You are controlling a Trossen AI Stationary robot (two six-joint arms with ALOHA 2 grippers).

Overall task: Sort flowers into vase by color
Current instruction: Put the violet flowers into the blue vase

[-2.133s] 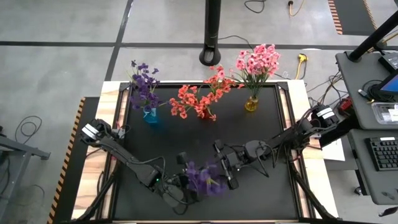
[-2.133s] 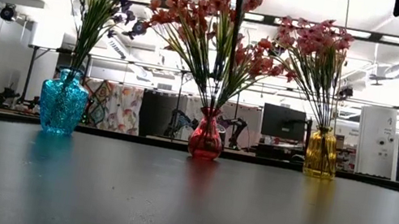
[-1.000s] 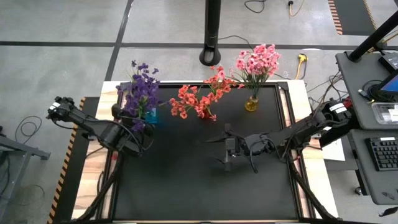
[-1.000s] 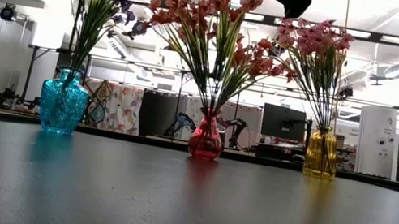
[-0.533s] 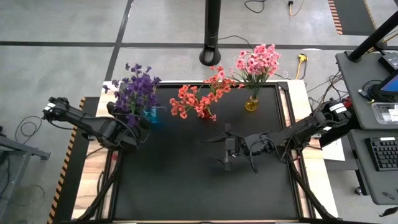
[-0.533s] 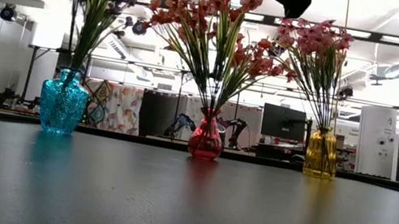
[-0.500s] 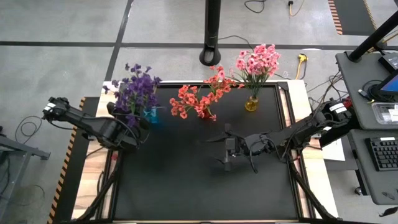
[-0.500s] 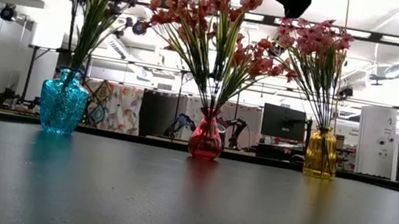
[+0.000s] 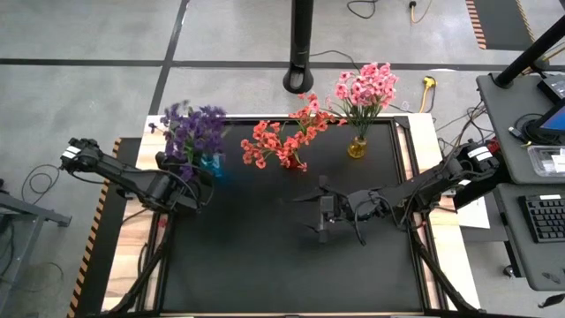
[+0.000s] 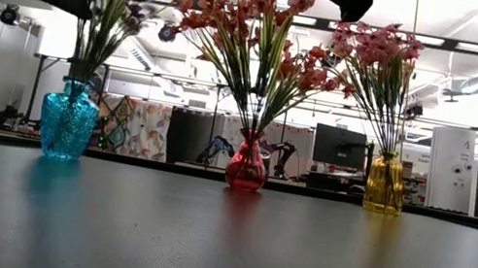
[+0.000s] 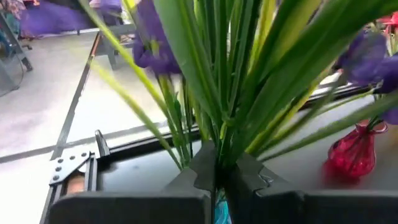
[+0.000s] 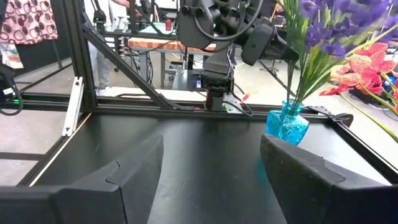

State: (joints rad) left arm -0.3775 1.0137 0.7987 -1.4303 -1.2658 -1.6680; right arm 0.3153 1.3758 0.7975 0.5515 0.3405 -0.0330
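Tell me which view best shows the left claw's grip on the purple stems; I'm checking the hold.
The left wrist view: the left claw is shut on the purple flowers. The high view shows only blossoms above the arm, the low view a dark blur, the right wrist view a distant arm.

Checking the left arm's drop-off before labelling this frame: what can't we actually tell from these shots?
- Whether the held purple stems have entered the blue vase: the left gripper hides the mouth in the left wrist view; blossoms cover it from above.
- Left gripper in the low view: a dark blur cut by the top edge.
- How many purple sprigs are in the bunch: overlapping.
- Right gripper, open over the mat: fingertips cut off in its wrist view.
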